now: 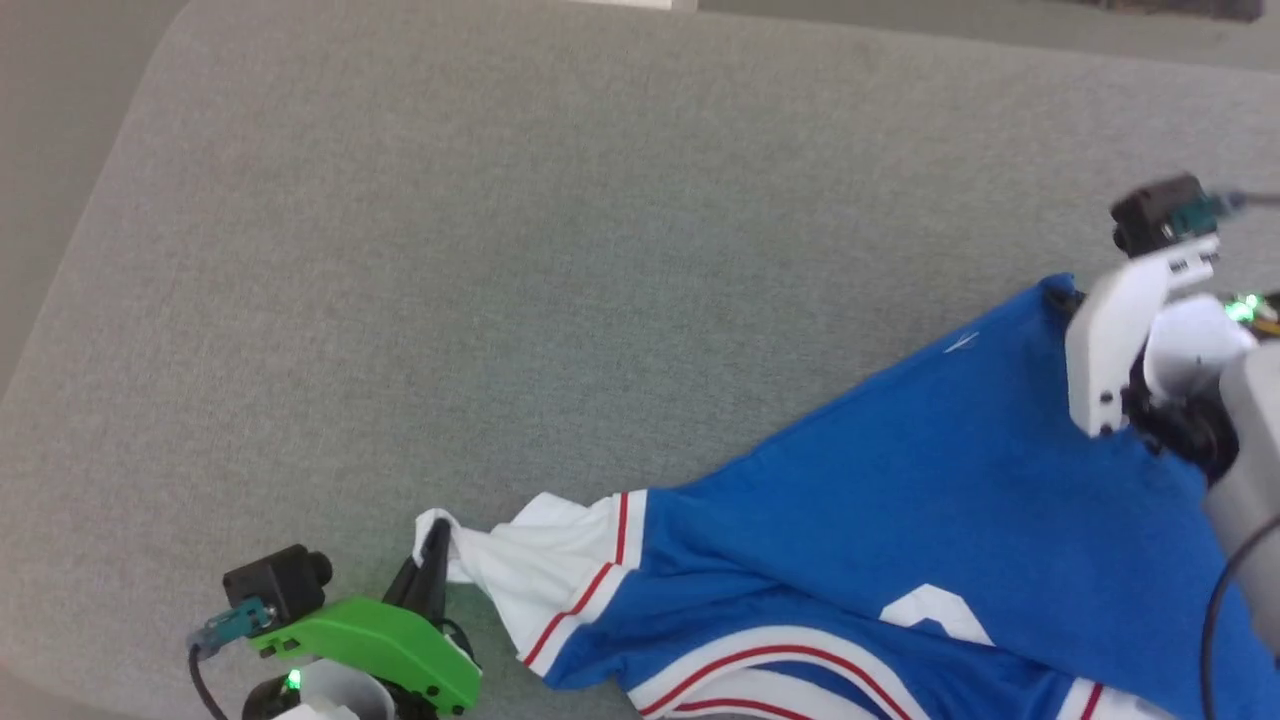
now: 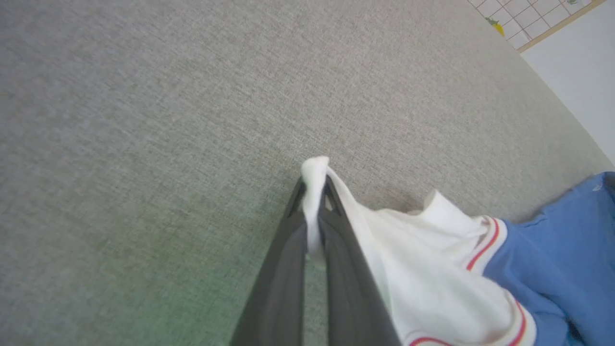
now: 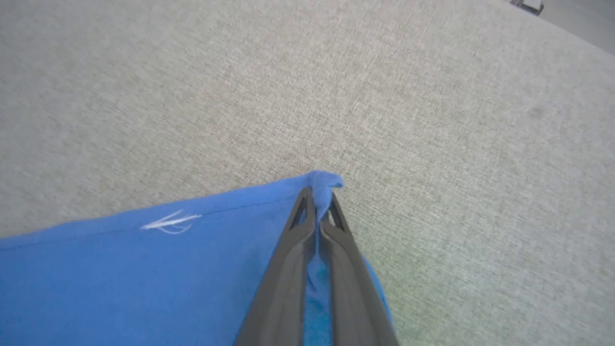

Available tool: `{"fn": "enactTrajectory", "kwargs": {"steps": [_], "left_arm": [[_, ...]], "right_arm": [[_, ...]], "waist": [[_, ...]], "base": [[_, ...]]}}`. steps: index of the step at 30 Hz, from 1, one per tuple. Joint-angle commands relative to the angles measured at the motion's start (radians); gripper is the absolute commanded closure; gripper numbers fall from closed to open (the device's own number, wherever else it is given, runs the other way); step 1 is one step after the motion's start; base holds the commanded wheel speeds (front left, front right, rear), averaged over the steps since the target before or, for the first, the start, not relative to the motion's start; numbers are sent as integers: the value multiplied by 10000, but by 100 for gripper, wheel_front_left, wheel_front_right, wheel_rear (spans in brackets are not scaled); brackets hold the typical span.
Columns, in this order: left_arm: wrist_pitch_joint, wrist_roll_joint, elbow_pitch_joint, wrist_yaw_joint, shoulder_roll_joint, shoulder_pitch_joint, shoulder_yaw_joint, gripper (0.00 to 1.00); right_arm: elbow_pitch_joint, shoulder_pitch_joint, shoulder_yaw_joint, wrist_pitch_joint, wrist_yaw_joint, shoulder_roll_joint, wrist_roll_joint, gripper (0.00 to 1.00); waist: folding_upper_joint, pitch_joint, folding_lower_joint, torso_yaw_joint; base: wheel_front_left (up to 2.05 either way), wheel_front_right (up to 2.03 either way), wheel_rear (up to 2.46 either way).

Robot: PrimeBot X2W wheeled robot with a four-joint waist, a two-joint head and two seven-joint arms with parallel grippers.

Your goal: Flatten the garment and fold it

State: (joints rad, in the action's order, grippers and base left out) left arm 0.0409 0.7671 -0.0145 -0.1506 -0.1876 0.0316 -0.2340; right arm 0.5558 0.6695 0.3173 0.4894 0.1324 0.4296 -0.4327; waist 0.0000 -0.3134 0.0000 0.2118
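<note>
Soft, even, bright light with faint shadows. A green glow tints the grey surface (image 2: 182, 250) low in both wrist views; edges there blur softly.

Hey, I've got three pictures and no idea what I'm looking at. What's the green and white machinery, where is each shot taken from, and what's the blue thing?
It is a two-armed robot at a grey fabric surface. The wide picture comes from a camera on its head, looking down; the green part is on its left arm, the white part on its right. The other two come from cameras on the wrists, each looking along two long dark fingers. On the surface lies a rumpled blue T-shirt with white, red-striped sleeves. The left jaws are shut on the tip of a white sleeve; the right jaws are shut on a blue corner of the shirt.
</note>
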Motion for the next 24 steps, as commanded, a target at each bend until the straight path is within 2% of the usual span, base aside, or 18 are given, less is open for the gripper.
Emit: {"fn": "enactTrajectory", "kwargs": {"steps": [1, 7, 13, 19, 24], "left_arm": [[-59, 21, 0, 6, -113, 61, 91, 100], [5, 45, 231, -149, -405, 528, 292, 100], [-23, -46, 683, -266, -691, 783, 462, 100], [-21, 275, 1370, 21, -852, 344, 746, 100], [605, 594, 1814, 273, -1285, -763, 938, 100]], "right_arm": [[-209, -429, -238, -616, -17, -96, 61, 100], [-1265, -2233, -1389, -3099, -17, -504, 451, 100], [-2629, -4099, -2522, -4581, -17, -1203, 856, 100], [-4022, -5401, -3331, -4726, -17, -1857, 1243, 100], [-5296, -5542, -3581, -3832, -17, -1742, 1518, 100]], "waist": [[0, 502, 0, -304], [0, 1376, 0, -835], [0, 1865, 0, -1405], [0, 2215, 0, -1891], [0, 2271, 0, -2187]], "base": [[0, 0, 0], [0, 0, 0], [0, 0, 0], [0, 0, 0], [0, 0, 0]]}}
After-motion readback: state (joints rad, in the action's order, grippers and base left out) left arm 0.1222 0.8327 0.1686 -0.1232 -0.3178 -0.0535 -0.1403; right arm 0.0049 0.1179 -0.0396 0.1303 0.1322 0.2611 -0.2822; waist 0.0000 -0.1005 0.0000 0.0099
